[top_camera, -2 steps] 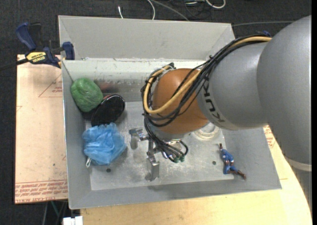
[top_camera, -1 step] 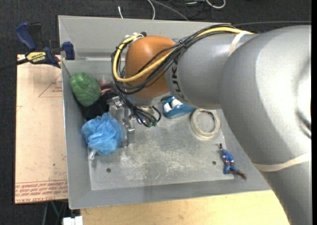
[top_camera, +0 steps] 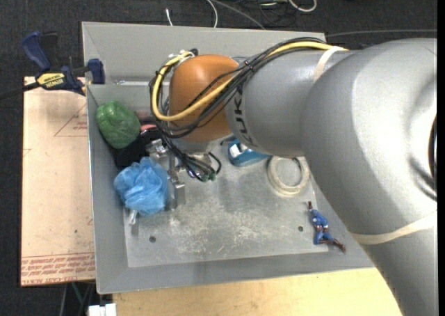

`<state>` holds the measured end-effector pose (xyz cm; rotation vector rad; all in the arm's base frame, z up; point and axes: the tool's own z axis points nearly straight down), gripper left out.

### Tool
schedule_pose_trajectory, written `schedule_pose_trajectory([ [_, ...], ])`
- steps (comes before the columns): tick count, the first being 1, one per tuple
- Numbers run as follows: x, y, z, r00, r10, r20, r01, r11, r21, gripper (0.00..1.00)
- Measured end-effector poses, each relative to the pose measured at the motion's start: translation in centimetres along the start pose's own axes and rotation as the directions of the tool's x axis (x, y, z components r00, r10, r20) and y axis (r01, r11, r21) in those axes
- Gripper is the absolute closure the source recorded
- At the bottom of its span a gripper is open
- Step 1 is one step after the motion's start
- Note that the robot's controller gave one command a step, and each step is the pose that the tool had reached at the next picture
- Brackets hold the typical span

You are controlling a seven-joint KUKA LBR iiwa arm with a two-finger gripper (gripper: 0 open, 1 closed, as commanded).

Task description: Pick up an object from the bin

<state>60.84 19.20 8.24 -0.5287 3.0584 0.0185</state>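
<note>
Camera view: pincer [top_camera: 172, 186] lowered at centre left of frame, right against the right edge of a crumpled blue bag [top_camera: 141, 188], probably to pinch its loose folds. Cannot tell how wide open. Green ball [top_camera: 118, 124] above, tape roll [top_camera: 288, 174] well to the right.

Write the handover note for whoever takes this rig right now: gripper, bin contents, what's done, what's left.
Gripper: low in the left part of the bin, right beside the crumpled blue bag; a hold on it cannot be made out.
Other things: green crumpled wad in the back left corner, white tape ring right of middle, small blue figure near the front right.
Done: arm is down in the bin.
Left: grasp one thing and lift it out; nothing is raised yet.
</note>
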Motion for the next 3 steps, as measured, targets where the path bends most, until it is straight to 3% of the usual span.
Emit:
schedule_pose_trajectory([
  [1, 3.6, 2.2, 0.2, 1.000, 0.005, -0.004, -0.005, 1.000, -0.003, 0.00],
  [2, 2.3, 3.7, -0.4, 0.947, 0.322, -0.003, -0.322, 0.947, 0.000, 1.00],
  [3, 2.3, 3.7, -0.4, 0.947, 0.321, -0.003, -0.321, 0.947, 0.001, 1.00],
])
